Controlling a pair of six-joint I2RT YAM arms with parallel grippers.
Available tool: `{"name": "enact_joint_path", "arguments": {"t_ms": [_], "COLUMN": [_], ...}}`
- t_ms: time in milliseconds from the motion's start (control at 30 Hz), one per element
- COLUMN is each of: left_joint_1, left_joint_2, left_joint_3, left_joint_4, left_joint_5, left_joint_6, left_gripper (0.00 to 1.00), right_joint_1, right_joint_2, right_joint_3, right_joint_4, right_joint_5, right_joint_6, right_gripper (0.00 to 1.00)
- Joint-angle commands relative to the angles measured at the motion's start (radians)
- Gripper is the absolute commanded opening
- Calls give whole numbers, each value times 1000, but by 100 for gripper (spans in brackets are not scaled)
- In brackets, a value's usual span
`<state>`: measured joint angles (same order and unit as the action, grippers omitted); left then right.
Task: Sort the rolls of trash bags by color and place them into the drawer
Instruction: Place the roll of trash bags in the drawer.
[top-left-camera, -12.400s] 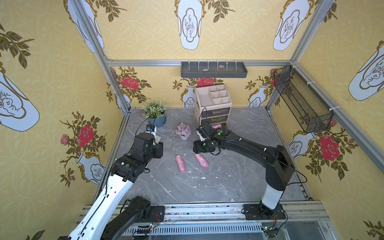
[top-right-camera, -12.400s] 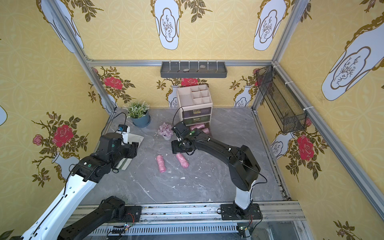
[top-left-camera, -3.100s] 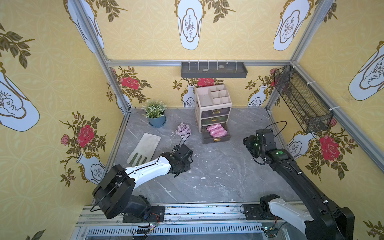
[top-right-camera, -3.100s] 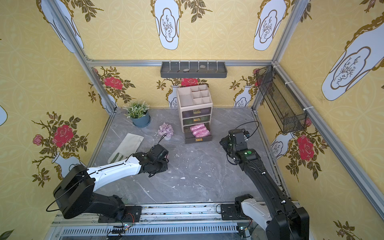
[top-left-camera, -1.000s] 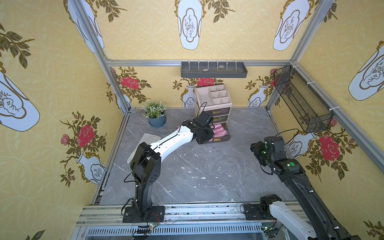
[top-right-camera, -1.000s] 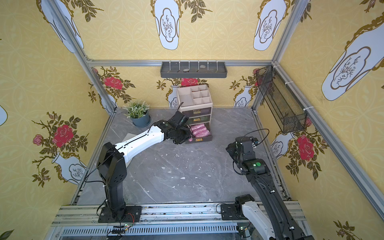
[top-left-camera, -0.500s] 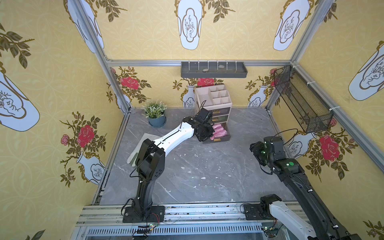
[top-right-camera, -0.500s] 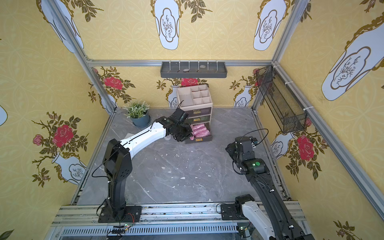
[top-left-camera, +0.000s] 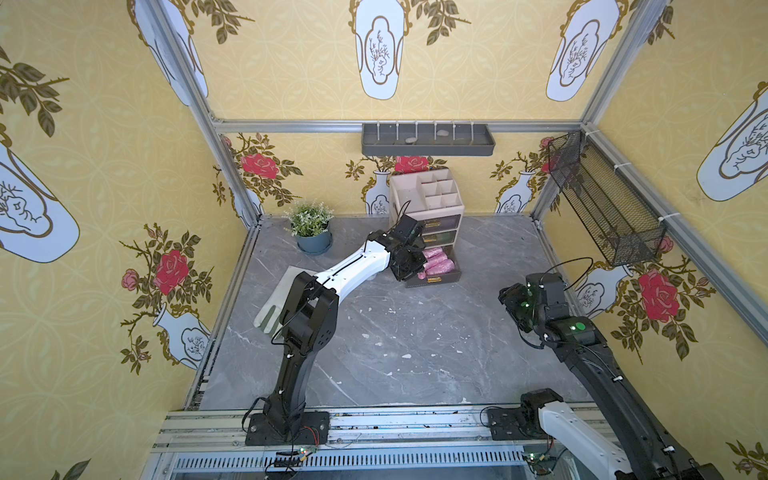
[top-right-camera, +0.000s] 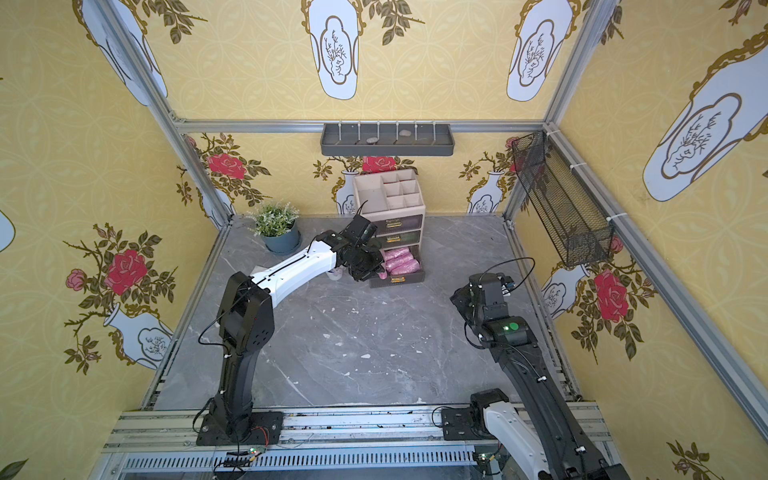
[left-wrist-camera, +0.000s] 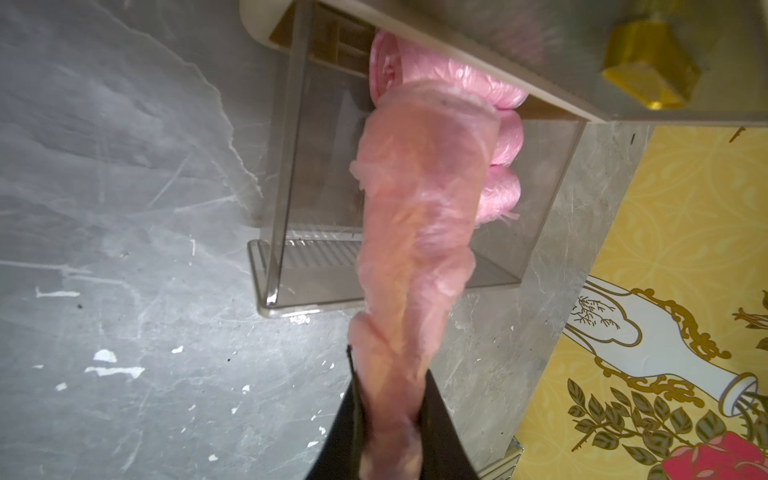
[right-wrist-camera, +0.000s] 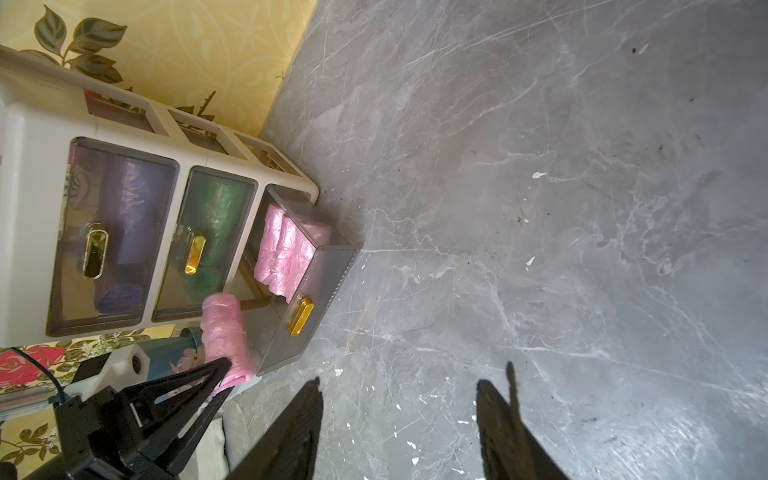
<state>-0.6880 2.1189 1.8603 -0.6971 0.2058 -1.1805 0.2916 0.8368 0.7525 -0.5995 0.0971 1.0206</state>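
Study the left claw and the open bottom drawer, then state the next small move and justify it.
Probably ease the pink roll further over the open bottom drawer, ready to release. The left claw grips the roll by one end at the drawer's side, not yet inside, and the other pink rolls already lie there, so the colour matches.

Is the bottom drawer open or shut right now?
Open. The bottom drawer is pulled out from the organizer, with pink rolls lying in it. The upper drawers sit flush and shut.
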Motion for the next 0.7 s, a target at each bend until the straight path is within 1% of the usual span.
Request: {"name": "enact_joint_path", "arguments": {"t_ms": [0, 367, 467, 667], "left_joint_1": [10, 14, 20, 40], "left_joint_2": [20, 62, 65, 76], "left_joint_3": [14, 45, 47, 53], "left_joint_4": [-24, -27, -26, -26], "left_joint_5": [-1, 37, 32, 37], "left_joint_6": [17, 14, 13, 16], "left_gripper": [0, 0, 0, 3], "right_joint_1": [-1, -4, -8, -13], "right_joint_2": [5, 31, 35, 40], "right_joint_3": [-4, -14, -17, -23], "right_joint_4": [30, 55, 59, 64], "right_joint_5": [0, -12, -14, -20], "right_joint_6": [-7, -10, -11, -14], "right_gripper": [60, 60, 60, 60]}}
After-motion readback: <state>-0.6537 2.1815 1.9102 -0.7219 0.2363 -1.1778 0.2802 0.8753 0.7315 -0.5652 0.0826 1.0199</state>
